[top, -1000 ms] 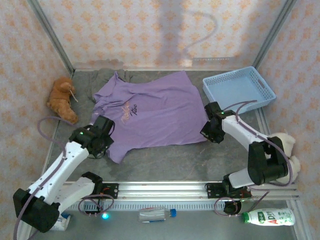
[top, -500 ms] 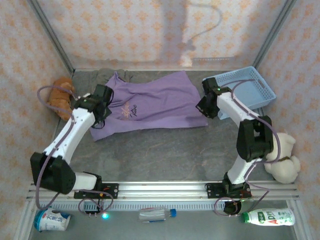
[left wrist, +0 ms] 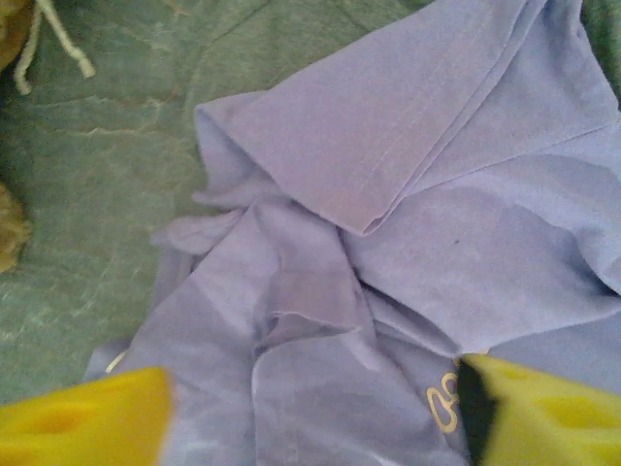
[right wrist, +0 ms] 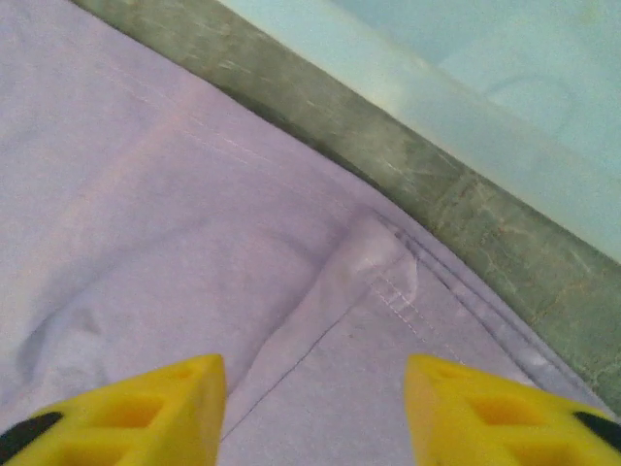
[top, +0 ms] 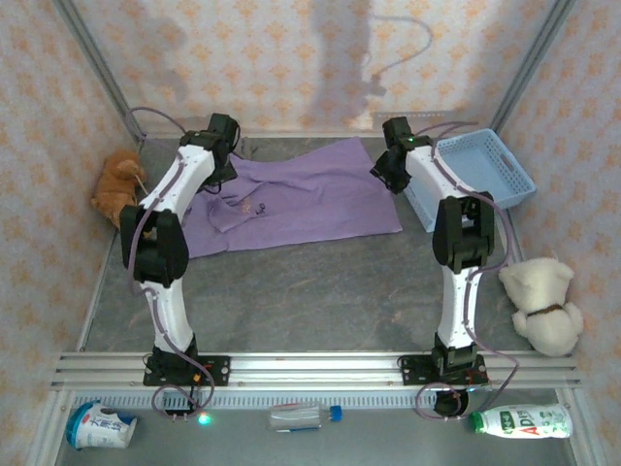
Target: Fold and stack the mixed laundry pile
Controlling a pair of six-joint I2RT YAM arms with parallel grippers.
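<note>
- Presently, left gripper point(left wrist: 315, 413): my two yellow fingers point(left wrist: 87, 422) stand wide apart with nothing clamped between them. I cannot tell whether the tips touch the cloth below.
- Shirt point(top: 310, 199): lavender-purple and short-sleeved. It lies on the far middle of the table point(top: 320, 291), between my two arms, and is doubled over on itself.
- Shirt under the left gripper: this is its far left part, bunched into several overlapping layers. One hemmed flap is turned over across the middle of the wrist view. A pale gold print point(left wrist: 441, 408) sits just beside my right-hand finger.
- Right gripper point(right wrist: 315, 408): the fingers are apart and hold nothing. The shirt spreads directly beneath them.
- Shirt under the right gripper: this is its far right corner, mostly smooth, with a stitched hem and one small raised pucker just ahead of the fingertips.
- Basket point(top: 485, 170): light blue plastic, at the far right of the table. It sits just beside the shirt's right edge, with a narrow strip of bare table between them.
- Grey cloth point(top: 267, 149): a darker strip just behind the shirt's far edge. Too little shows to tell more.
- Orange plush toy point(top: 116, 184): at the left edge of the table, near the shirt but apart from it.
- Cream plush toy point(top: 543, 306): at the right edge of the table, well apart from the shirt.
</note>
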